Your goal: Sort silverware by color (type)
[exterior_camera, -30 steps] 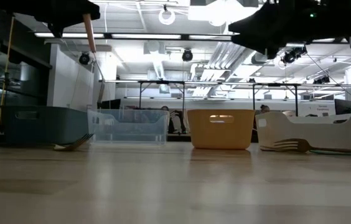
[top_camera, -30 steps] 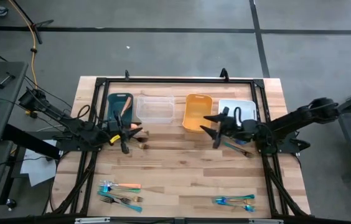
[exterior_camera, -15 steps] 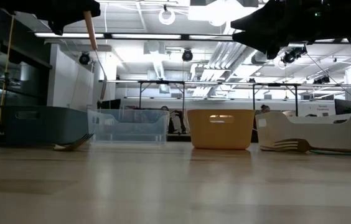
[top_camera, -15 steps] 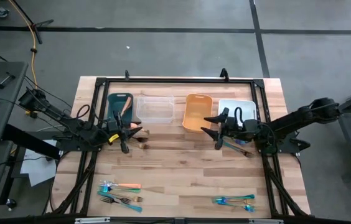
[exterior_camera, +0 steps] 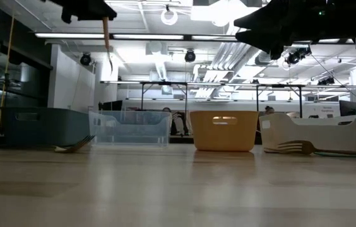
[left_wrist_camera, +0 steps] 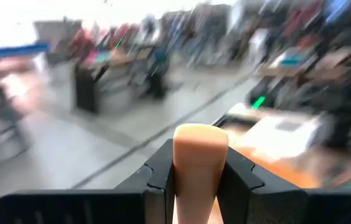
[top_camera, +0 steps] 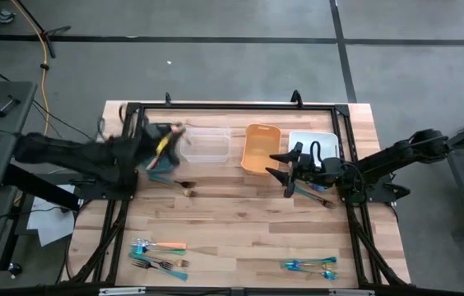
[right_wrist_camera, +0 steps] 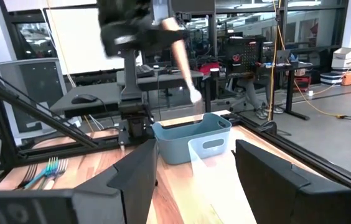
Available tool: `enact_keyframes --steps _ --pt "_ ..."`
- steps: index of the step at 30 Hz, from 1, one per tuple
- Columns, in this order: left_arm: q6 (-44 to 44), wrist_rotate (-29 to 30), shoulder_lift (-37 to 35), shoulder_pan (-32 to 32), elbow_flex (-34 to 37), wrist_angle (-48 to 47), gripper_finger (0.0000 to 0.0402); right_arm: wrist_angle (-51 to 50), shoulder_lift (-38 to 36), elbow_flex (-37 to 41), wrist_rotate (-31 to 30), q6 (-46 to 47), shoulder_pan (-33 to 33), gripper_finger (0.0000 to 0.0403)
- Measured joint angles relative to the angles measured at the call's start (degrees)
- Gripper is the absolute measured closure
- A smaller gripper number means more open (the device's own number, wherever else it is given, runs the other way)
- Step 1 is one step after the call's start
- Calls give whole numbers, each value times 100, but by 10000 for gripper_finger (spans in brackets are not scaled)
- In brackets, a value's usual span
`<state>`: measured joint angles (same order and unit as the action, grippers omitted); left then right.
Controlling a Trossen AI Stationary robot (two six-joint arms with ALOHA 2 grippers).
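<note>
Left gripper (top_camera: pixel 164 148) is clamped on a salmon-handled fork (exterior_camera: pixel 107 44) hanging tines-down, handle upright, right over what looks like the teal bin (top_camera: pixel 156 141) (top view's smeared, so not certain), while the right gripper (top_camera: pixel 285 170) waits partly open by the orange bin (top_camera: pixel 261 150).

Salmon-handled fork (exterior_camera: pixel 106 39): hanging tines-down, raised above the counter. Gold fork (top_camera: pixel 186 187): flat mid-counter. Mixed teal and salmon silverware cluster (top_camera: pixel 160 253): front left. Teal cluster (top_camera: pixel 309 265): front right.
</note>
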<state>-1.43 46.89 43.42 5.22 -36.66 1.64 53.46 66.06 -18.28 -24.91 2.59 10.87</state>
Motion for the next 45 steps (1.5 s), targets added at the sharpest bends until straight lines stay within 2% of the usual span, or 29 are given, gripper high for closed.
enact_keyframes --steps 3,6,9,12,16,22,27,39,41,45 --pt "756 -395 305 -983 -1183 -2172 333 -1 0 0 0 -1 0 192" --pt "1392 -800 666 -1821 -1996 -4026 333 -1 0 0 0 -44 0 192" --pt "1802 -1319 983 -2489 -2370 -5137 333 -1 0 0 -2 -140 0 192" --pt "1927 -1763 1298 -3000 -2383 -5643 333 1 0 -2 0 -148 0 192" --pt "1966 -2160 1729 -3406 -2217 -5762 333 3 0 -2 0 -153 0 192" --pt "1937 -2742 2232 -3682 -1961 -5697 333 1 0 -2 0 -153 0 192" --pt "2073 -2836 2483 -3790 -1788 -5728 333 1 0 -2 0 -153 0 192" --pt "2233 -2872 2561 -3929 -1233 -5691 332 0 0 -2 0 -153 0 192" --pt "2230 -2860 2561 -3929 -1212 -5689 312 1 0 -2 0 -153 0 192" --pt "2171 -2847 2561 -3927 -1211 -5671 245 1 0 -2 0 -153 0 192"
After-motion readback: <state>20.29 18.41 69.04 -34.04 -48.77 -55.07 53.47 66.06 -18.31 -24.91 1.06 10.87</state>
